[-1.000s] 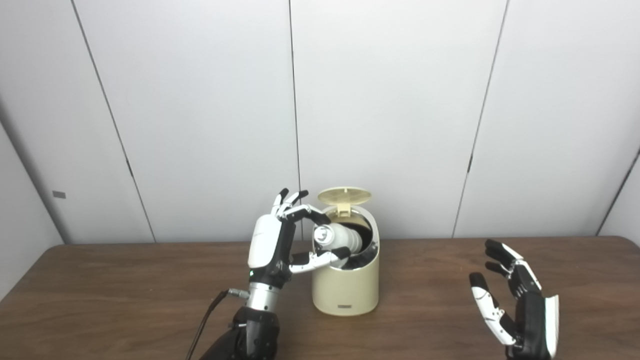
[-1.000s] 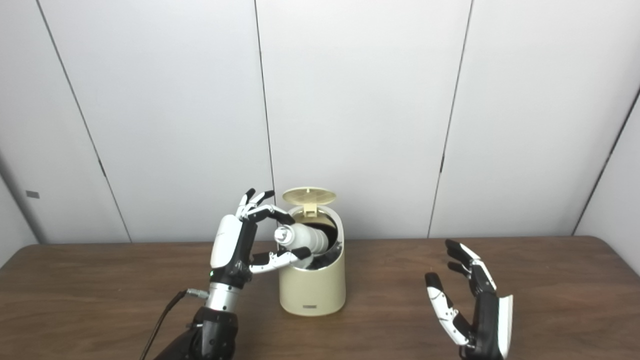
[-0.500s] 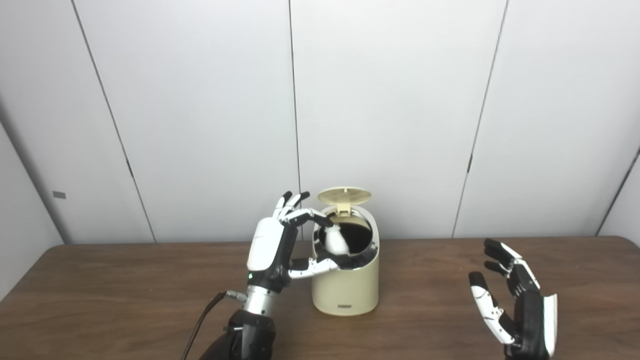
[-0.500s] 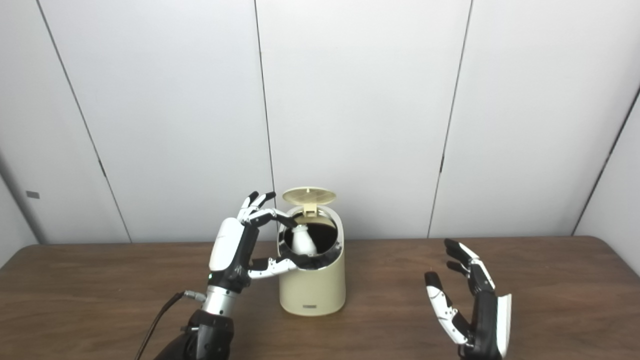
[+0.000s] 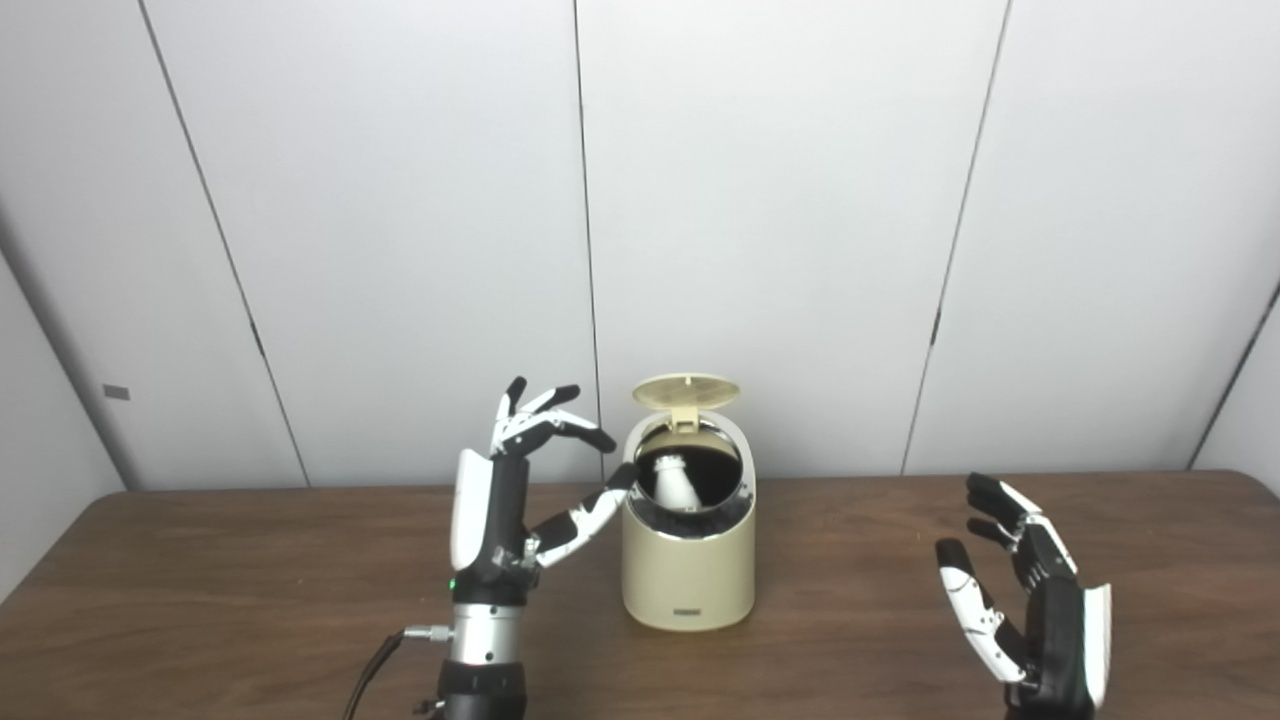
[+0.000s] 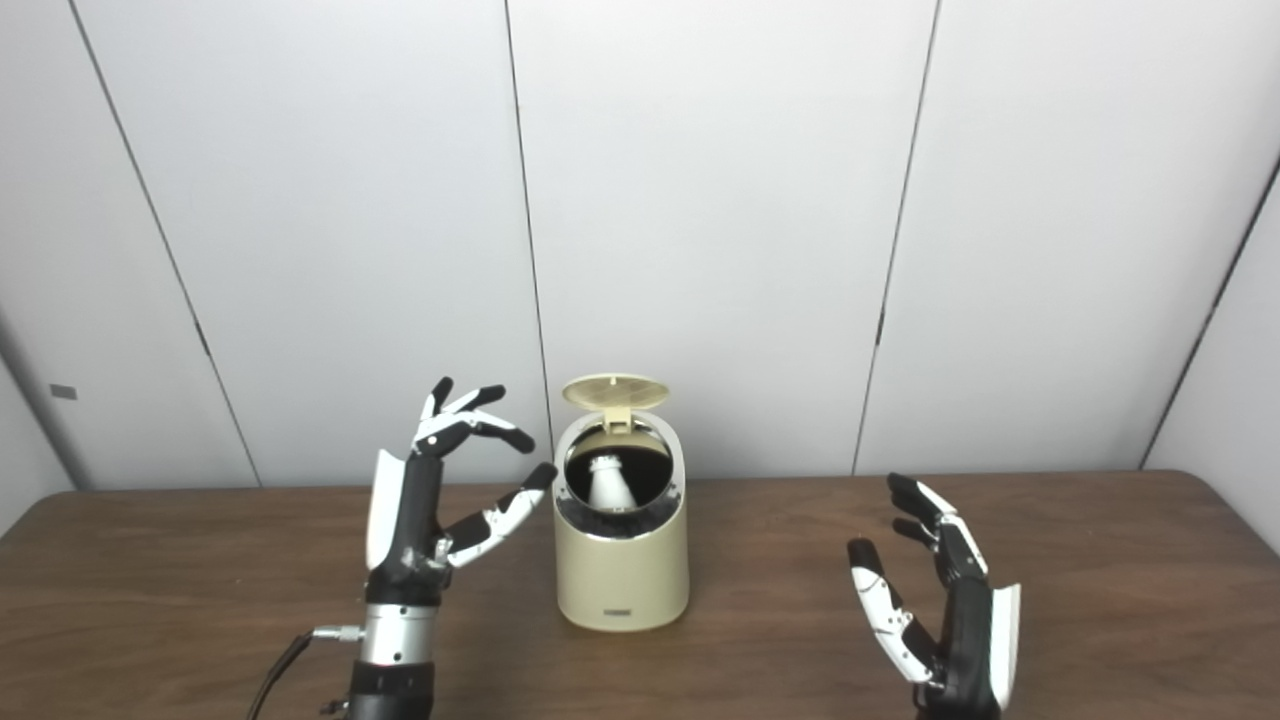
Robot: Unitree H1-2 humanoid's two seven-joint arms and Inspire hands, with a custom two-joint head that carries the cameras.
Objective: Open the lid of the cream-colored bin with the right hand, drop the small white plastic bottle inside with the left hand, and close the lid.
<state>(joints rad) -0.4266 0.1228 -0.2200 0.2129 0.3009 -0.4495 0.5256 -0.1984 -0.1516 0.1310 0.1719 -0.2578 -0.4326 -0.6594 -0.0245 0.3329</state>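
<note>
The cream-colored bin (image 5: 688, 570) stands at the middle of the brown table, its round lid (image 5: 686, 390) tipped up at the back. The small white plastic bottle (image 5: 677, 483) rests upright inside the dark opening, free of any hand. My left hand (image 5: 520, 480) is raised just left of the bin, open, fingers spread, thumb tip close to the bin's rim. My right hand (image 5: 1030, 600) hovers low at the right, open and empty, well away from the bin.
The wooden table (image 5: 250, 600) stretches to both sides of the bin. A cable (image 5: 375, 665) trails from the left wrist. Pale wall panels (image 5: 780, 220) stand right behind the table's far edge.
The left hand let go of the bottle, which dropped from the rim into the bin and stands inside. The left hand then drew back to the left with fingers spread. The right hand stayed put.
</note>
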